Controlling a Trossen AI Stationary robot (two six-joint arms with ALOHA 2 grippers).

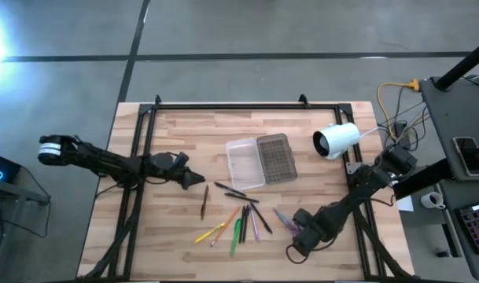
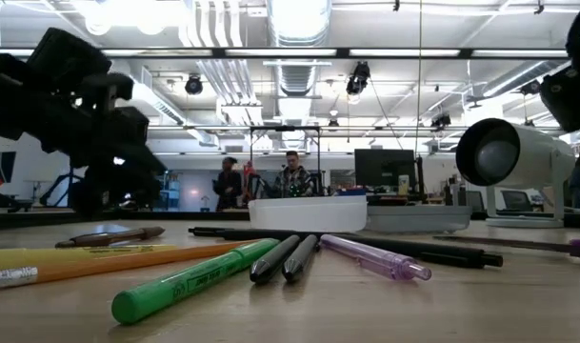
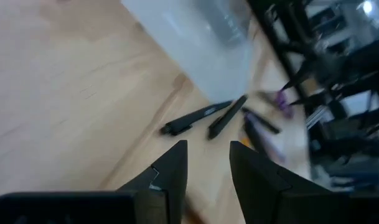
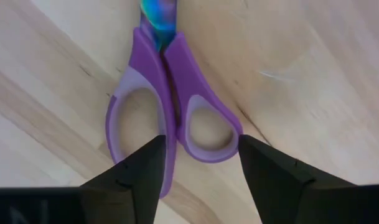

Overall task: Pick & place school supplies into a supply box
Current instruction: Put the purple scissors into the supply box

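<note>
While the left arm moves over the left side of the table [image 1: 184,126], its left pincer [image 1: 198,179] is in the air with its fingers [image 3: 170,171] parted by a narrow gap and nothing between them, pointing toward two black pens [image 3: 205,116] that lie just beside the supply box [image 1: 257,160]. That box sits open near the middle of the table, its clear tray [image 1: 245,163] lying next to the greyish textured lid [image 1: 274,157], and nothing shows inside the tray. The right pincer [image 1: 296,245] is low over the table's right front part, directly above the purple-handled scissors [image 4: 170,99]; its fingers [image 4: 136,171] stand partly open, one at the outer edge of each handle loop, and the scissors lie flat on the wood, blades closed, with no grip on them. Between the two arms the remaining supplies are scattered on the table: a dark red pencil [image 1: 204,202] lies apart to the left, and a loose fan holds a yellow pencil [image 1: 208,233], an orange one [image 1: 226,221], a green pen [image 1: 237,236], three black pens [image 2: 285,257] and a purple pen [image 2: 375,257]. A white cylindrical lamp [image 1: 337,140] stands to the right of the box.
</note>
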